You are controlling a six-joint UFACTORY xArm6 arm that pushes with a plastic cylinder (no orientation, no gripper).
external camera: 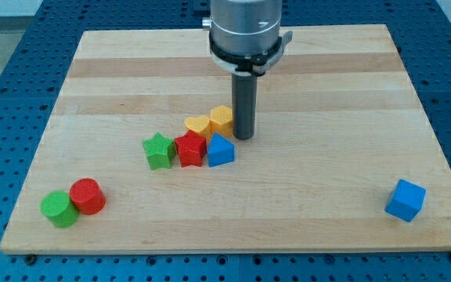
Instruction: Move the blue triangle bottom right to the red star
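— So, where's our blue triangle?
— Touching the red star's right side; my tip sits just up-right of it, beside the yellow blocks.
— Fingers?
— We have none. We'd push gently down-view, keeping the star undisturbed.

Bright, even overhead light, no hard glare. Wooden board evenly lit, with a faint pale sheen towards its far edge. Soft short shadows fall just below and right of each block on the board, e.g. blue cube. Focus sharp across the board; no motion blur. Board edges look trapezoidal from perspective, not bent.
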